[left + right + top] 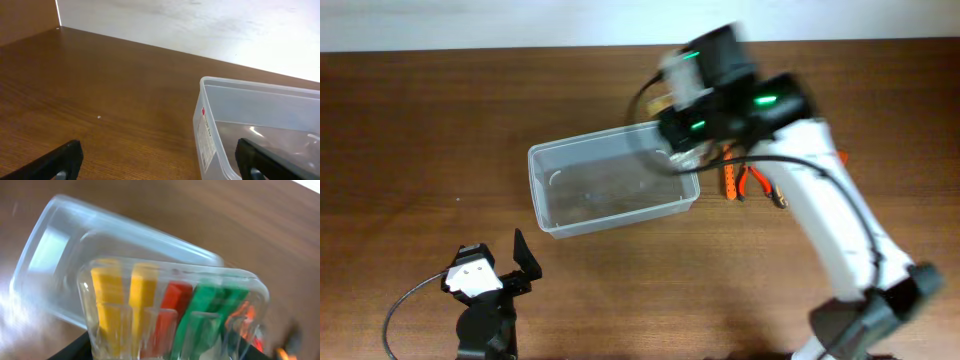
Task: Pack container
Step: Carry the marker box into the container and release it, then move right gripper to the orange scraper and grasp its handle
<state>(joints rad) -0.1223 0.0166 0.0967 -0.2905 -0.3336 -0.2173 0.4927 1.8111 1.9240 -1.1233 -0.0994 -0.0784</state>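
Aloft, right tool (162,352) grips a small clear box (170,315) over the container (536,190) edge; left tool (157,162) gapes wide.

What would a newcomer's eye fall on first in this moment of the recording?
The small clear box of yellow, red and green pieces fills the right wrist view, held in the right gripper above the container. The container sits in the middle of the table and looks empty, with orange-handled pliers lying just to its right. The left gripper is open near the front left.
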